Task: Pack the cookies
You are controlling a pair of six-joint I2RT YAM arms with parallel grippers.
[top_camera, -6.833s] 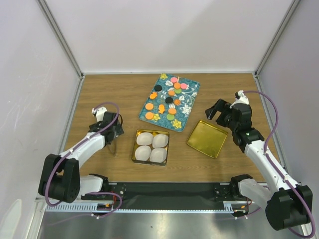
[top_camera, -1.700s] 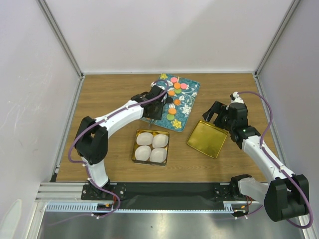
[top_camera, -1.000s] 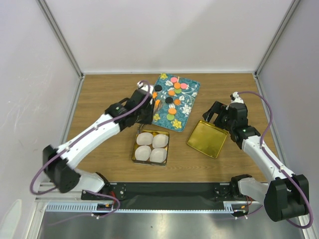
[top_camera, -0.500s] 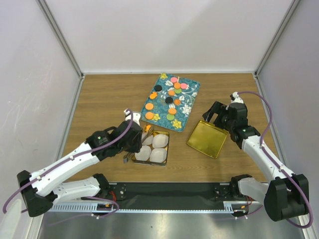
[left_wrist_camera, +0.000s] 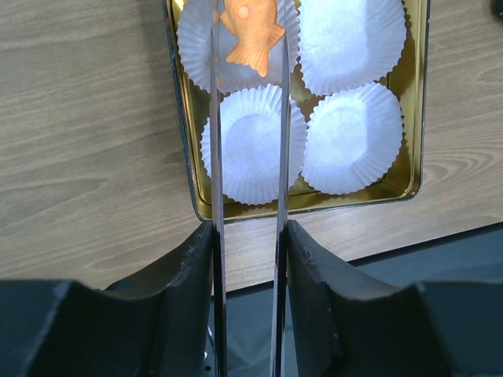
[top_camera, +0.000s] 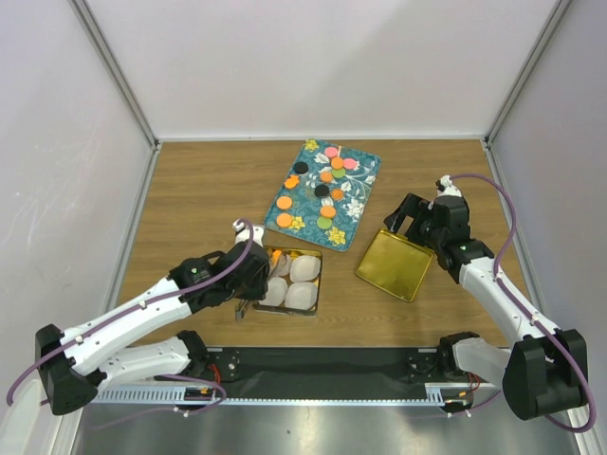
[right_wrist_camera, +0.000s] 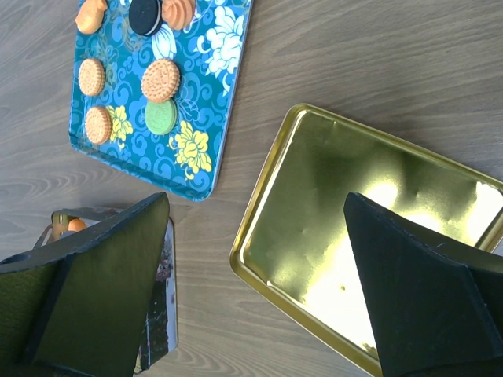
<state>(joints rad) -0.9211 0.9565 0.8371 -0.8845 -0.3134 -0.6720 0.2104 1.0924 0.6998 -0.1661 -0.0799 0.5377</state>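
Observation:
My left gripper (left_wrist_camera: 247, 228) (top_camera: 251, 277) is shut on a pair of metal tongs (left_wrist_camera: 216, 157). An orange fish-shaped cookie (left_wrist_camera: 253, 35) (top_camera: 275, 256) sits between the tong tips, over the far-left paper cup (left_wrist_camera: 196, 39) of the gold tin (left_wrist_camera: 182, 133) (top_camera: 287, 311). Whether the tongs still pinch it I cannot tell. Several more cookies (top_camera: 327, 175) (right_wrist_camera: 161, 80), orange, green, pink and black, lie on the teal flowered tray (top_camera: 358, 190) (right_wrist_camera: 134, 153). My right gripper (right_wrist_camera: 255, 200) (top_camera: 414, 216) hangs open and empty above the gold lid (right_wrist_camera: 369, 228) (top_camera: 395, 265).
The tin's other three white crinkled cups (left_wrist_camera: 351, 137) (top_camera: 303, 268) hold nothing. The lid lies to the right of the tin, the tray behind both. Grey walls with metal posts (top_camera: 119, 76) enclose the wooden table (top_camera: 209, 180).
My left arm has swung back from the tray to the tin, carrying the orange cookie in the tongs down over the far-left cup. The right arm has sunk slightly.

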